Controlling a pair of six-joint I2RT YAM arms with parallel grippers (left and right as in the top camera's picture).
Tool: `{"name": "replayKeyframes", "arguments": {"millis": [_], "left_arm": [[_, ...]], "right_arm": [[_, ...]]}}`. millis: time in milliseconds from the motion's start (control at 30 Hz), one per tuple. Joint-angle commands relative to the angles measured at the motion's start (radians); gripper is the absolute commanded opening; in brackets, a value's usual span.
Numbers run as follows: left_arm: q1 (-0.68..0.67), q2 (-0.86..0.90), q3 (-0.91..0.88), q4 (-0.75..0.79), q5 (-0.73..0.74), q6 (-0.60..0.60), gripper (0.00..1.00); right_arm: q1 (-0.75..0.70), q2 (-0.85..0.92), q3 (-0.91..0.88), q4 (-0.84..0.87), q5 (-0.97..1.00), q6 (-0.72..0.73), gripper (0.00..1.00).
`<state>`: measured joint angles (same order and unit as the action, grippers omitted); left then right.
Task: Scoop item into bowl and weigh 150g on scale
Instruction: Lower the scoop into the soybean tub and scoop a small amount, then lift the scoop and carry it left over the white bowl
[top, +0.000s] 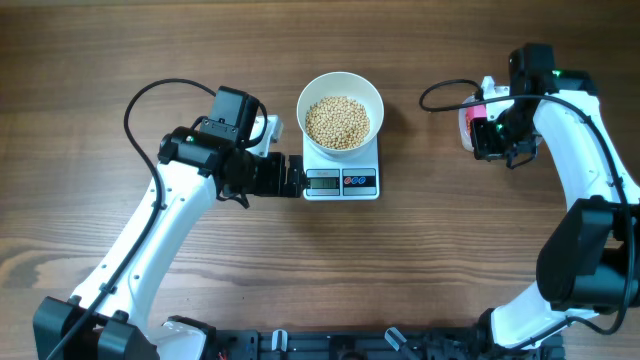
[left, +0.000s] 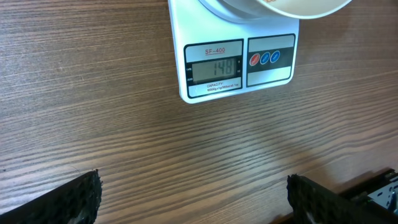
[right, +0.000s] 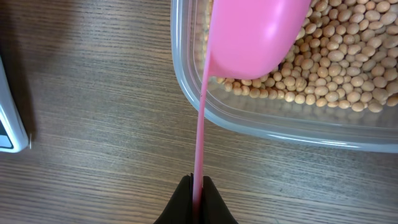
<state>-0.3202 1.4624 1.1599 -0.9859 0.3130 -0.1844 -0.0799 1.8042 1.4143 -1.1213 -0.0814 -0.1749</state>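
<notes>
Beans (top: 338, 122) lay heaped in the bowl (top: 308, 96) on the scale (top: 322, 183), whose display read just short of target. Left hand (top: 292, 176) stood wide open beside the scale, evidently to view the display. Right hand (right: 194, 190) pinched the pink scoop (right: 255, 37) by its handle over the tub (right: 261, 124), apparently for a top-up.

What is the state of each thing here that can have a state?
Digital scale: on, display seems to read 148.
White bowl: on the scale, holding beans.
Clear tub: open, holds beans.
Pink scoop: gripped by its handle, head over the tub.
Left gripper: open, empty.
Right gripper: shut on the pink scoop.
</notes>
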Motion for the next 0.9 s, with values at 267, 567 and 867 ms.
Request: {"name": "replayKeyframes", "arguments": {"millis": [267,567,867], "left_arm": [[0.003,0.006,-0.002,0.003,0.008,0.020,1.00],[0.003,0.006,-0.002,0.003,0.008,0.020,1.00],[0.003,0.006,-0.002,0.003,0.008,0.020,1.00]], "right_arm": [[-0.008,-0.009,0.101,-0.064,0.019,0.021,0.04],[-0.084,-0.009,0.103,-0.091,-0.024,0.020,0.04],[-0.158,-0.009,0.103,-0.091,-0.193,0.018,0.04]]}}
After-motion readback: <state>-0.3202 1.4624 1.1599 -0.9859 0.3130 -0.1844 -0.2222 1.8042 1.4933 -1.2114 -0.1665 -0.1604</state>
